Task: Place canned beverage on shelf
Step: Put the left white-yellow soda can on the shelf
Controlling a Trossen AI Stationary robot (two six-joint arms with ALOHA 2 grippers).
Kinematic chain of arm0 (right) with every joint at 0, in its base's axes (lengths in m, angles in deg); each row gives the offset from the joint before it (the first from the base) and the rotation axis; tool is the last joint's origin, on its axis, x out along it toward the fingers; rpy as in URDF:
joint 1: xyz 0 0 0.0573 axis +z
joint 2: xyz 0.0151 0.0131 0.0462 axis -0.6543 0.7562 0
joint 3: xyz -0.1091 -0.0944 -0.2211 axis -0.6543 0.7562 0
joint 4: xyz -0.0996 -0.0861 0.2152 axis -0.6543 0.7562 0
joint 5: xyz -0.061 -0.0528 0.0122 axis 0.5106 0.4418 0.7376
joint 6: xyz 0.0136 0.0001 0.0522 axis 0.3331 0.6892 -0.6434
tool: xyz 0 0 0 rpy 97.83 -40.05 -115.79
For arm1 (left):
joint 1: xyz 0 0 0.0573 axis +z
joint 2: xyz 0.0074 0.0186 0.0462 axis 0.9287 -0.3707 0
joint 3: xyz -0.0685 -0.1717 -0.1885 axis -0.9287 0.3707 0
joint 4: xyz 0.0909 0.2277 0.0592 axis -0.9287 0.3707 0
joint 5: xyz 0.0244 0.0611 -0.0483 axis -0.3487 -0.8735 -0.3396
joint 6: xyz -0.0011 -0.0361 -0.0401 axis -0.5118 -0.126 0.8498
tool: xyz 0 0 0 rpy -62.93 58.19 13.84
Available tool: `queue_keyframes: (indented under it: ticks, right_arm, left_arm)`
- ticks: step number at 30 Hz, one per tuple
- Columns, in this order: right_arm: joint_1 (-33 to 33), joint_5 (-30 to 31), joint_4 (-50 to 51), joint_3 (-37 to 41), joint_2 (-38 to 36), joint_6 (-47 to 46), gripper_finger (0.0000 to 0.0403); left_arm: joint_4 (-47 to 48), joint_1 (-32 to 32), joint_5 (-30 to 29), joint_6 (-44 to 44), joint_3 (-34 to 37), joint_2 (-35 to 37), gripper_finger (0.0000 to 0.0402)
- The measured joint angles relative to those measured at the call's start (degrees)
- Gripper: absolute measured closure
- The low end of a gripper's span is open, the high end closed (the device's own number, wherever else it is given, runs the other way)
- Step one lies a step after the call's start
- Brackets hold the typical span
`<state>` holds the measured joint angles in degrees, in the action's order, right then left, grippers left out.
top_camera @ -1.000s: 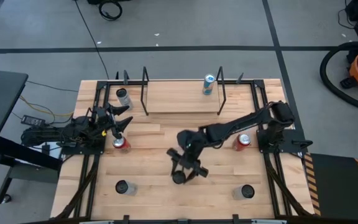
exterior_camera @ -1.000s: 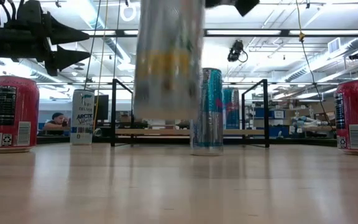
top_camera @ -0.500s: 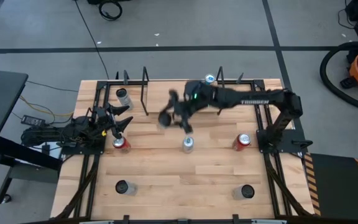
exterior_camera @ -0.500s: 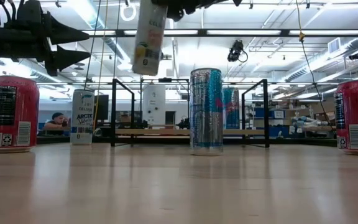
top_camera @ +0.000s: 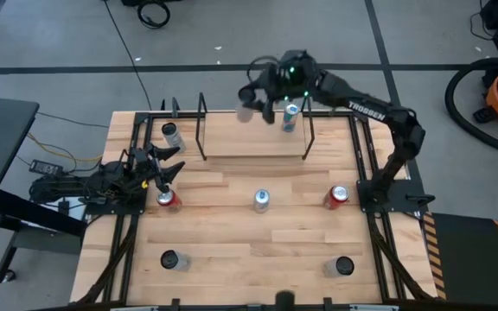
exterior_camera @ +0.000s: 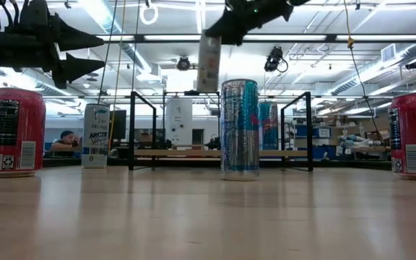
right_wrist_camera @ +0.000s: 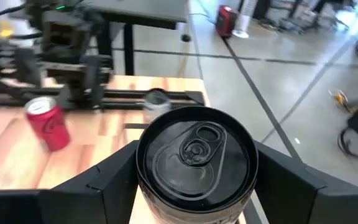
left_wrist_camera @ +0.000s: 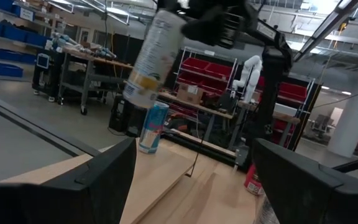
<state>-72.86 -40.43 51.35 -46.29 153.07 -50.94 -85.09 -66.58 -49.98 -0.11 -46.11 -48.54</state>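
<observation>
My right gripper (top_camera: 264, 93) is shut on a white can (top_camera: 247, 113), high above the far edge of the shelf (top_camera: 253, 142), a light wood board between black rod end frames (top_camera: 201, 128). The can also shows in the low view (exterior_camera: 209, 63), the left wrist view (left_wrist_camera: 151, 59) and the right wrist view (right_wrist_camera: 196, 155). A blue-silver can (top_camera: 290, 117) stands on the shelf's right end. My left gripper (top_camera: 173, 166) is open and empty at the table's left side, beside a red can (top_camera: 168, 199). My right gripper pinches the white can between its two fingers (right_wrist_camera: 114, 180), on opposite sides of the can's wall just below the top rim (right_wrist_camera: 143, 167). The fingers come from above, slanting. The can hangs tilted below them, bottom end toward the table's left, clear of the shelf.
A blue-silver can (top_camera: 261, 200) stands mid-table, a red can (top_camera: 339, 196) right of it, and two pale cans (top_camera: 170, 259) (top_camera: 343, 267) with black tops near the front edge. A white can (top_camera: 172, 134) stands left of the shelf. A person shows far behind the table (exterior_camera: 67, 141).
My right gripper has carried the white can up from the near middle of the table toward the far edge, passing the mid-table blue-silver can, and now holds it above the shelf. The can has stayed in the shut fingers and tipped on the way.
</observation>
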Motion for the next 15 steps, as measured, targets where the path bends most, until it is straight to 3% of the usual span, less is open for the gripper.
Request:
queue_keyframes:
  ticks: [7, 15]
  right_arm:
    - [-7.4, -4.0, 1.1, 3.4, 0.1, -5.7, 0.0128]
    - [-9.1, -4.4, -0.8, 11.0, 0.2, -5.6, 0.0128]
  left_arm:
    - [0.1, 0.0, 0.0, 0.0, 0.0, 0.0, 0.0081]
    - [0.2, 0.0, 0.0, 0.0, 0.0, 0.0, 0.0081]
